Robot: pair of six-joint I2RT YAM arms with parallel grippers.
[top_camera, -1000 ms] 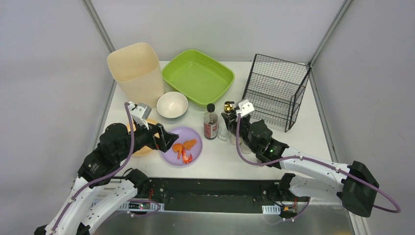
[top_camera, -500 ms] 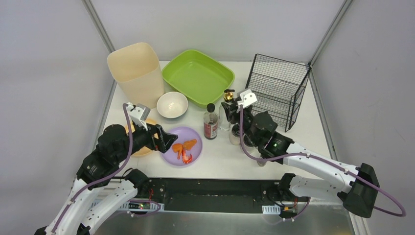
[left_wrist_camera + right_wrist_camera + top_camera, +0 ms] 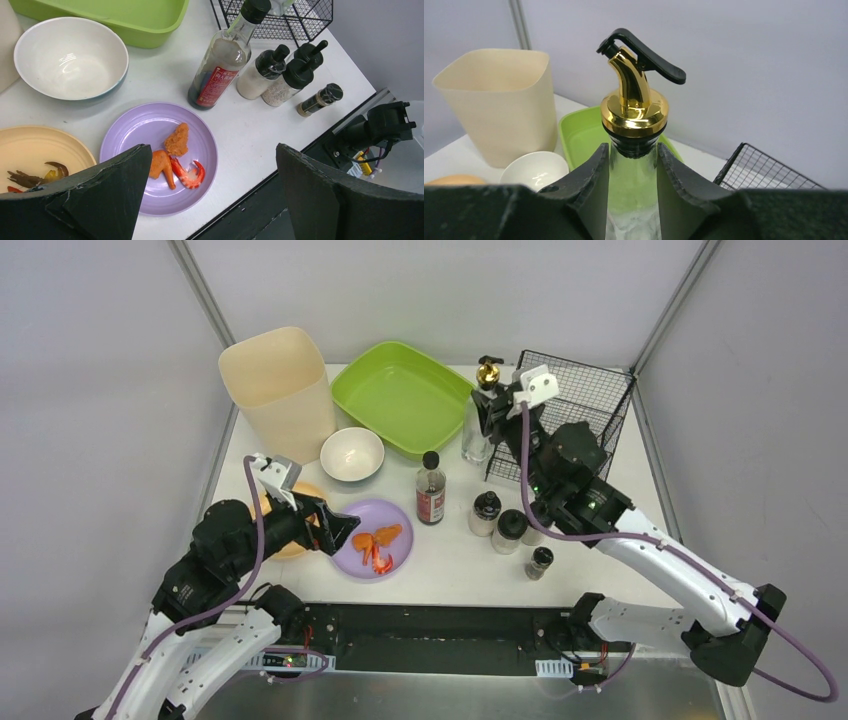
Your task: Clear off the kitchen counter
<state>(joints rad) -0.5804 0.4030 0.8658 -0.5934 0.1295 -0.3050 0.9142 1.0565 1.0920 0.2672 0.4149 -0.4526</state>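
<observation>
The white kitchen counter (image 3: 600,530) holds dishes and bottles. My right gripper (image 3: 490,412) is shut on the neck of a clear glass bottle (image 3: 477,438) with a gold pourer (image 3: 634,105) and holds it in the air at the left front edge of the black wire basket (image 3: 570,425). In the right wrist view the fingers (image 3: 589,185) clamp the glass on both sides. My left gripper (image 3: 335,527) is open and empty above the left rim of a purple plate (image 3: 130,135) with fried pieces and a shrimp (image 3: 187,172).
A soy bottle (image 3: 431,490), three black-capped shakers (image 3: 484,513) and a small spice jar (image 3: 539,562) stand mid-counter. A white bowl (image 3: 352,453), a green tray (image 3: 405,397) and a cream bin (image 3: 278,390) are behind. A yellow plate (image 3: 35,150) with scraps lies under my left arm.
My right gripper has lifted the gold-topped bottle from beside the soy bottle and carried it up and back to the wire basket. The left gripper has barely moved.
</observation>
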